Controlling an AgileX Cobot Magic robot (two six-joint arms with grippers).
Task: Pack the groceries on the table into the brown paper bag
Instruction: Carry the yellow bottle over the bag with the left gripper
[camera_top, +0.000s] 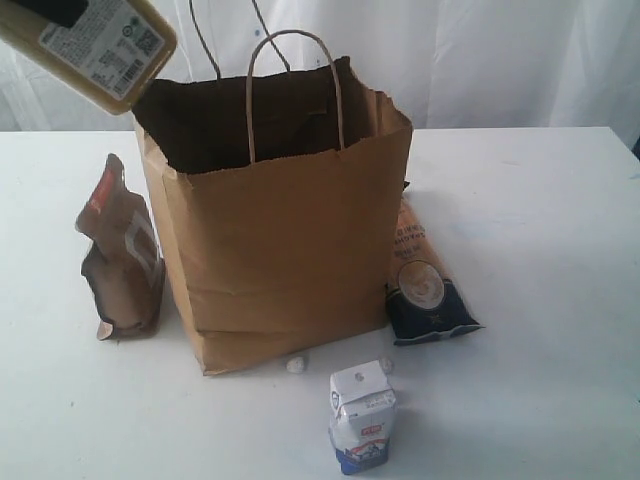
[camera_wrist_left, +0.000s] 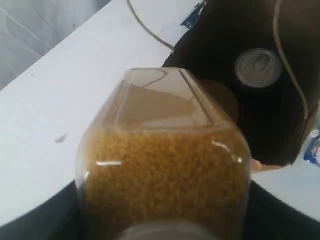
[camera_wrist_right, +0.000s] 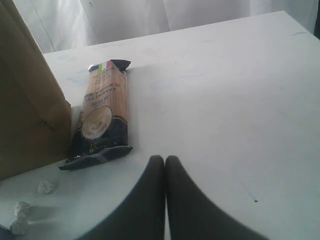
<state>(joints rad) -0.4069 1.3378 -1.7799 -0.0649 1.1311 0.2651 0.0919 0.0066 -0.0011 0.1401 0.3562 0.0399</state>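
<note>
Two sets of jaws: left jaws clamped on the yellow grain bottle (camera_top: 95, 45), held tilted high by the rim of the brown paper bag (camera_top: 280, 240); its white label shows codes, print unreadable. Silver-lidded can (camera_wrist_left: 258, 67) stands inside the bag. Right jaws pressed together, well above the counter (camera_wrist_right: 225, 100), short of the orange-navy packet (camera_wrist_right: 100, 117) lying just beside the bag.

Little of the machine shows from where I stand. The left gripper (camera_top: 48, 10) is a plain matte black block, only a corner of it visible. Seen from its own wrist, its fingers (camera_wrist_left: 47, 222) are broad, dark charcoal curves, smooth-surfaced and out of focus. The right gripper (camera_wrist_right: 164, 160) has two matte near-black fingers (camera_wrist_right: 145, 205), wide at the base and narrowing to rounded tips, with a plain, unmarked-looking surface.
</note>
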